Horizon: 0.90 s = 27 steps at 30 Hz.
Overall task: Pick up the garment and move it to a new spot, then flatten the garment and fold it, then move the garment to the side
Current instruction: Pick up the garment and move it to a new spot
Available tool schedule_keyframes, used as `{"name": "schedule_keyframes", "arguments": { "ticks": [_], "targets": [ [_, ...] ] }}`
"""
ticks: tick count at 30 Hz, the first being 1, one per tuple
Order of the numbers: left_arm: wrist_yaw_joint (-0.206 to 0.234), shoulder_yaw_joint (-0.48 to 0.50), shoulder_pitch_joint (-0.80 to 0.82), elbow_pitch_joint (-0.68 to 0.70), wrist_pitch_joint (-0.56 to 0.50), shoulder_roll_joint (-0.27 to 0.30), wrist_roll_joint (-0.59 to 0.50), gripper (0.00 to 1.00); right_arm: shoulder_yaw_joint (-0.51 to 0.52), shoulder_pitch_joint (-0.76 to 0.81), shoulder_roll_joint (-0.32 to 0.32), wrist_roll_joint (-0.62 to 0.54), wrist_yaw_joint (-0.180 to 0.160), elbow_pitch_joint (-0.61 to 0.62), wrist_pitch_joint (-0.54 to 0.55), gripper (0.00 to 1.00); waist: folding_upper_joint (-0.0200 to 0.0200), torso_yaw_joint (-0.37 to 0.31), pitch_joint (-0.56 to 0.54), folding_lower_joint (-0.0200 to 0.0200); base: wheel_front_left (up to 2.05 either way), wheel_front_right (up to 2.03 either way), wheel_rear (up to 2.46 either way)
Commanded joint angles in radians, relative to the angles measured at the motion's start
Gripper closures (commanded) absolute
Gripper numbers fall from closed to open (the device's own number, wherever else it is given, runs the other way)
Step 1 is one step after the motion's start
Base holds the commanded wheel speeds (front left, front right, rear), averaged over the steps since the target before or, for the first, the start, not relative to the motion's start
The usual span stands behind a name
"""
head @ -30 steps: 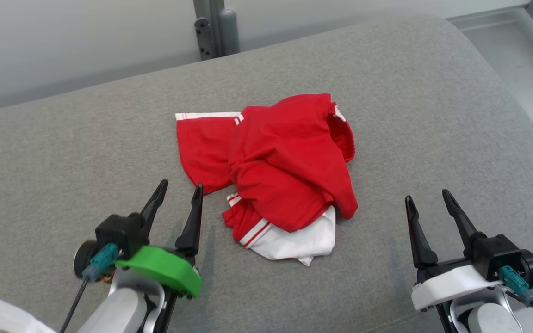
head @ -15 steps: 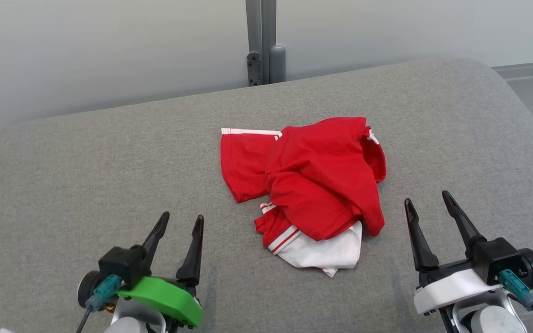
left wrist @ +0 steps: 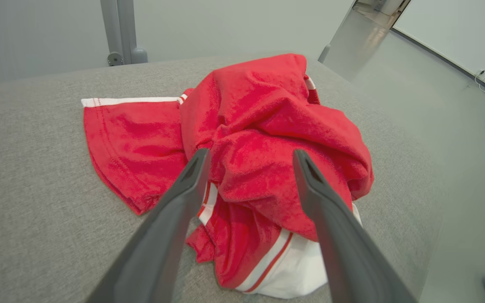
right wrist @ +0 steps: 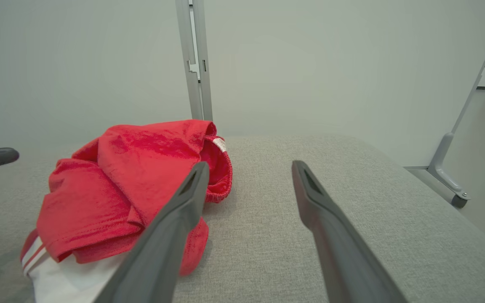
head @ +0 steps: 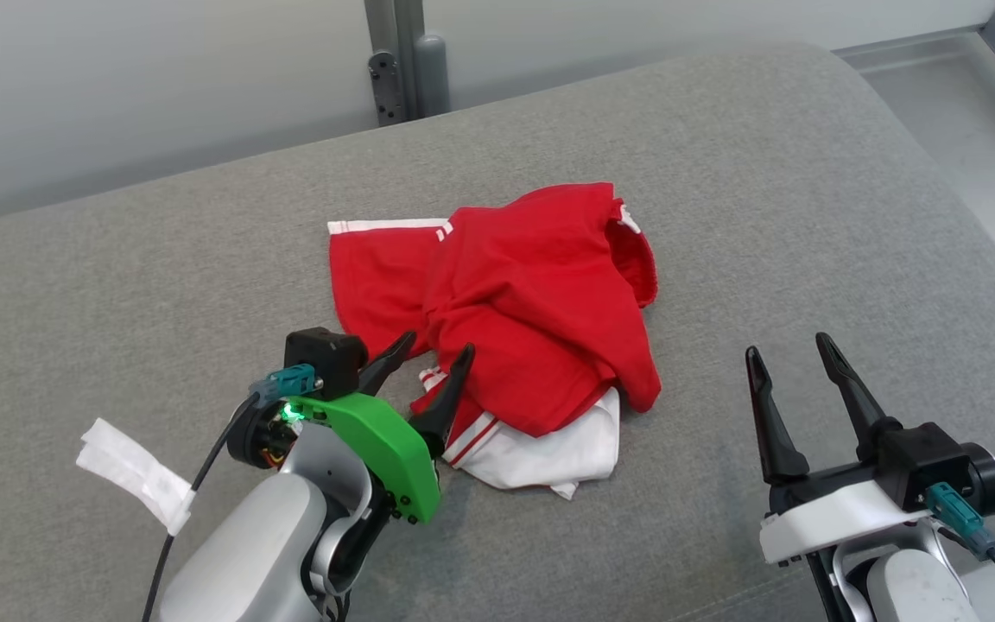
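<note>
Head view, left to right: how stands the left pincer (head: 440,342)?
– Spread wide, holding nothing; the red garment (head: 532,302) lies bunched just ahead of its tips on the grey cushion (head: 117,302).
And the right pincer (head: 787,344)?
– Spread too, empty; garment off to its left.

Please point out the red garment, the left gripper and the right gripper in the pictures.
red garment (head: 541,294): head view, middle of the crumpled red cloth.
left gripper (head: 440,342): head view, midway between its fingertips.
right gripper (head: 785,344): head view, midway between its fingertips.
</note>
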<state>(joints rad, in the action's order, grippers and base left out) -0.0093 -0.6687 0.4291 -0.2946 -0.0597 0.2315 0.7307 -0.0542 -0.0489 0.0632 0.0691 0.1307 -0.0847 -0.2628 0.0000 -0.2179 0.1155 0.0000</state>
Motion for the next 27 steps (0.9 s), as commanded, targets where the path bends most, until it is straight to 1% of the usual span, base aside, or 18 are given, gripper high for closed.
{"name": "schedule_keyframes", "arguments": {
  "ticks": [1,4,6,11,12,14,15,16,18,19,20,24,27],
  "targets": [
    [0.002,-0.004,0.019,-0.015,-0.015,0.004,-0.007,0.0,-0.002,-0.015,-0.003,0.01,0.0,-0.002,-0.003,0.0,0.0,-0.063,0.037,0.0,0.0,0.0,0.0],
    [0.018,-0.005,0.033,-0.044,-0.054,0.004,0.003,0.0,0.001,-0.014,-0.006,0.011,0.0,-0.005,-0.003,0.0,0.0,-0.088,0.04,0.0,0.0,0.0,0.0],
    [0.028,-0.001,0.041,-0.056,-0.057,0.012,0.0,0.0,0.003,-0.012,-0.008,0.012,0.0,-0.005,-0.003,0.0,0.0,-0.1,0.04,0.0,0.0,0.0,0.0],
    [0.056,0.011,0.038,-0.084,-0.06,0.021,0.0,0.07,0.008,-0.001,-0.01,0.013,0.0,-0.003,-0.003,0.0,0.0,-0.112,0.037,0.0,0.0,0.0,0.0],
    [0.058,0.013,0.04,-0.084,-0.06,0.022,0.003,0.11,0.009,-0.001,-0.011,0.013,0.0,-0.003,-0.003,0.0,0.0,-0.113,0.037,0.0,0.0,0.0,0.0],
    [0.057,0.017,0.046,-0.084,-0.061,0.021,0.009,0.27,0.01,-0.004,-0.011,0.012,0.0,-0.003,-0.003,0.0,0.0,-0.112,0.039,0.0,0.0,0.0,0.0],
    [0.054,0.019,0.049,-0.082,-0.061,0.02,0.013,0.45,0.009,-0.006,-0.011,0.013,0.0,-0.004,-0.003,0.0,0.0,-0.112,0.041,0.0,0.0,0.0,0.0],
    [0.054,0.021,0.053,-0.081,-0.06,0.02,0.014,0.58,0.009,-0.009,-0.011,0.014,0.0,-0.006,-0.003,0.0,0.0,-0.111,0.042,0.0,0.0,0.0,0.0],
    [0.053,0.022,0.058,-0.08,-0.058,0.019,0.016,0.72,0.005,-0.014,-0.012,0.015,0.0,-0.009,-0.003,0.0,0.0,-0.109,0.044,0.0,0.0,0.0,0.0],
    [0.054,0.023,0.06,-0.08,-0.054,0.018,0.015,0.77,0.003,-0.016,-0.012,0.015,0.0,-0.01,-0.003,0.0,0.0,-0.109,0.045,0.0,0.0,0.0,0.0],
    [0.054,0.022,0.062,-0.08,-0.055,0.017,0.015,1.0,0.002,-0.018,-0.012,0.016,0.0,-0.011,-0.003,0.0,0.0,-0.108,0.045,0.0,0.0,0.0,0.0],
    [0.042,0.015,0.062,-0.079,-0.058,0.014,0.023,1.0,0.0,-0.016,-0.012,0.021,0.0,-0.013,-0.003,0.0,0.0,-0.105,0.045,0.0,0.0,0.0,0.0],
    [0.042,0.028,0.072,-0.051,-0.03,0.015,0.019,1.0,0.005,-0.01,-0.012,0.025,0.0,-0.014,-0.003,0.0,0.0,-0.101,0.042,0.0,0.0,0.0,0.0]
  ]
}}
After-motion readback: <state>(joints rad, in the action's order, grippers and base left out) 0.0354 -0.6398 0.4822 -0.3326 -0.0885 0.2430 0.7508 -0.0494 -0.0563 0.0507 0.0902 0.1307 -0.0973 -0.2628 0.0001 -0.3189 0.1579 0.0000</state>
